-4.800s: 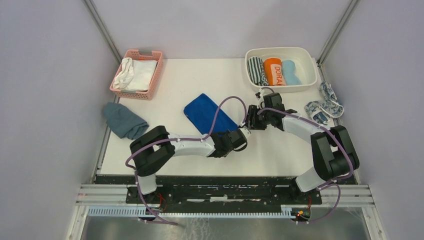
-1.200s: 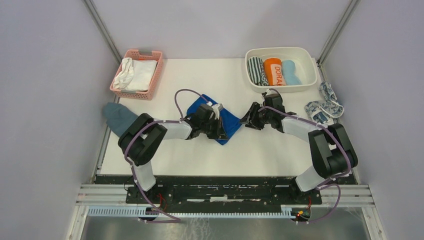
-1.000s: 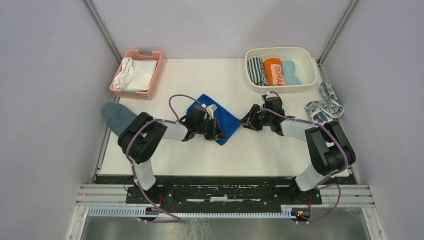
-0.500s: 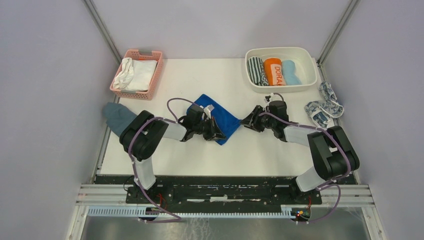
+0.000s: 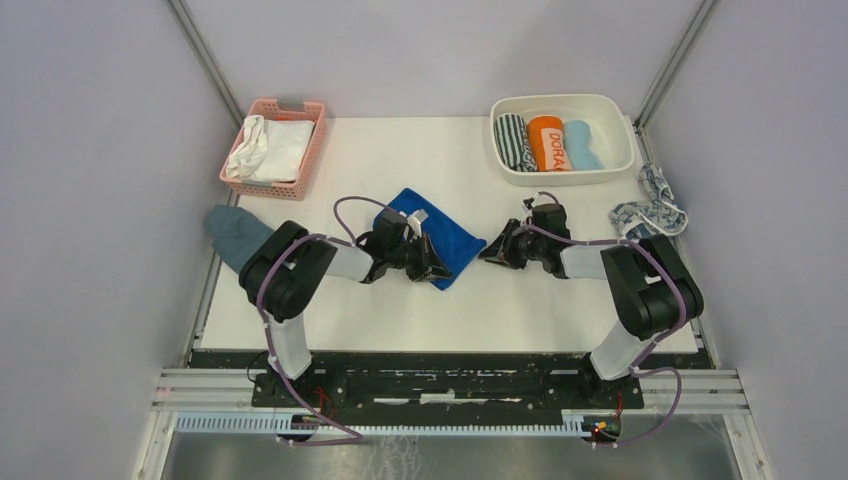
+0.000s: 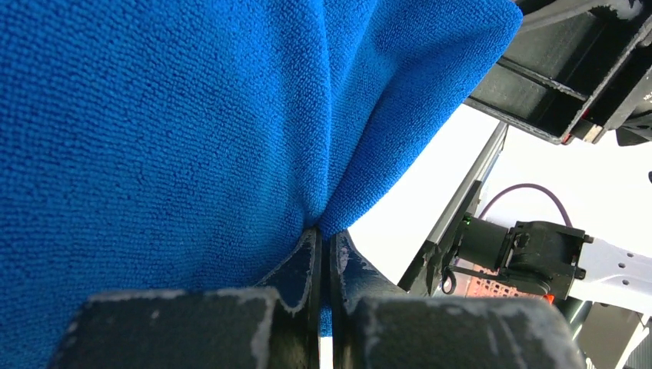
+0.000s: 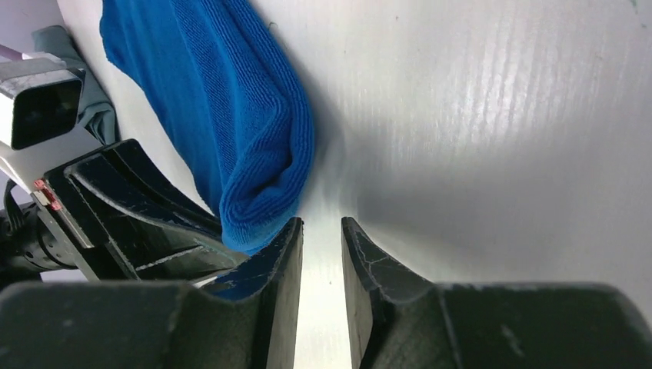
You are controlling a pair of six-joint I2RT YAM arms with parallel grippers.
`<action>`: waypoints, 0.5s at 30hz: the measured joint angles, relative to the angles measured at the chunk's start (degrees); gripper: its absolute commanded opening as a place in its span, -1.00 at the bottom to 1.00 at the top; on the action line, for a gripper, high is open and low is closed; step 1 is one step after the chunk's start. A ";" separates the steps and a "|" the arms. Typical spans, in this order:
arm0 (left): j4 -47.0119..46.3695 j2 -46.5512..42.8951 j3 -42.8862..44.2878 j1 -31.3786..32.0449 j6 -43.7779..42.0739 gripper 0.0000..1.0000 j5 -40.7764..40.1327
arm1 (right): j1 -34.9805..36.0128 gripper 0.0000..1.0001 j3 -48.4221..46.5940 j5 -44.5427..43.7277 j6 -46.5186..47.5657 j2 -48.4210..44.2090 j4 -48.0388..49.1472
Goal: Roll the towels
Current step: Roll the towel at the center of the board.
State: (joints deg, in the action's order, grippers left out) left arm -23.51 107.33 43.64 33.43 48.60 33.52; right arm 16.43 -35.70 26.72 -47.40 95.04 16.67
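The royal blue towel (image 5: 445, 232) lies mid-table. My left gripper (image 5: 432, 268) is shut on its near edge, and the cloth bunches into the closed jaws in the left wrist view (image 6: 324, 238). My right gripper (image 5: 488, 254) sits low at the towel's right corner with its jaws a narrow gap apart and nothing between them (image 7: 321, 227). The left finger rests against the towel's folded edge (image 7: 254, 192). The light blue towel (image 5: 580, 145) lies rolled in the white bin (image 5: 620, 162). The patterned whitish towel (image 5: 648, 206) lies loose at the table's right edge.
The white bin also holds a striped roll (image 5: 513, 140) and an orange roll (image 5: 547, 143). A pink basket (image 5: 298, 108) with white cloths stands at the back left. A teal-grey cloth (image 5: 235, 232) lies at the left edge.
My left gripper has moved from the towel's near right side onto its near edge and shut on it. My right gripper has moved down a little at the towel's right corner.
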 measured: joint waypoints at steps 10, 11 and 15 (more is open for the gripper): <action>0.26 0.00 0.02 0.00 0.00 -0.95 -0.22 | 0.07 -0.14 -4.50 2.62 -2.36 1.99 3.02; 0.31 -0.02 0.02 0.00 0.00 -0.95 -0.24 | 0.07 -0.13 -4.63 2.80 -2.49 1.99 3.10; 0.90 -0.07 0.24 0.00 0.00 -0.95 -0.42 | 0.07 -0.10 -4.74 3.26 -2.84 2.21 3.23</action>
State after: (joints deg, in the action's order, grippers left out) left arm -22.61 107.26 43.88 33.43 48.60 33.10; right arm 16.49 -40.45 29.98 -50.24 97.25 19.90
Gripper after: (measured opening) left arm 0.054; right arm 0.437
